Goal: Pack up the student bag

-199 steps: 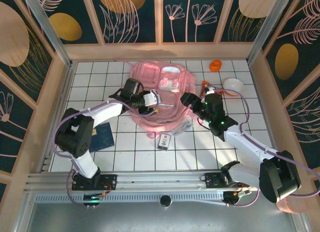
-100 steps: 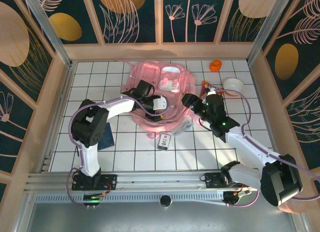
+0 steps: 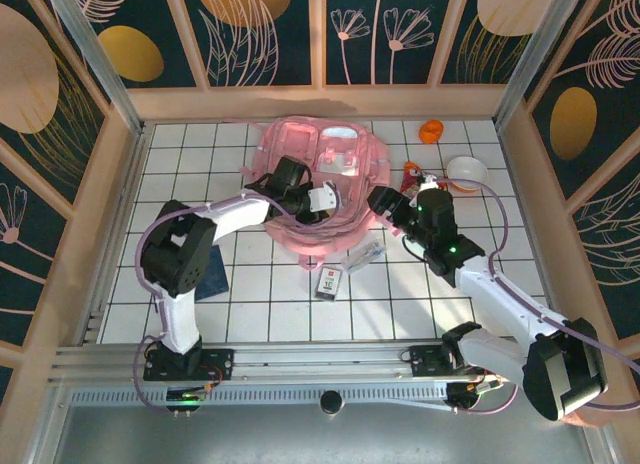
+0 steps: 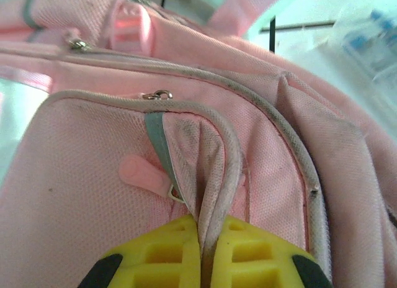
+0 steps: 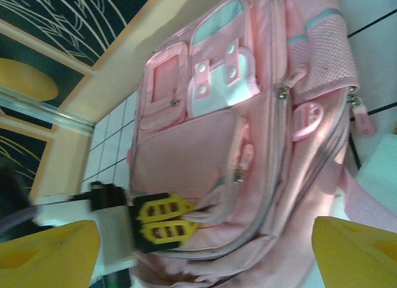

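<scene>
The left gripper [image 4: 208, 227] is pressed together on a fold of piped pink fabric at the front pocket's edge. The fold stands up between the two yellow fingers [image 4: 180, 238], with a pink zip pull [image 4: 139, 171] just beside the pinch on its left. From there the student bag [image 3: 335, 159] spreads away toward the far wall. It lies flat on the white tiled table [image 3: 260, 304], front pockets up, its long axis running roughly near to far.

The left arm is the one in contact. The right gripper [image 3: 383, 202] waits just off the bag's right flank, fingers wide apart and holding nothing (whether it brushes the fabric I cannot tell). The next move probably turns on that pinch — lifting the pocket edge up and back toward the left arm would tension the zip line for the right gripper.
</scene>
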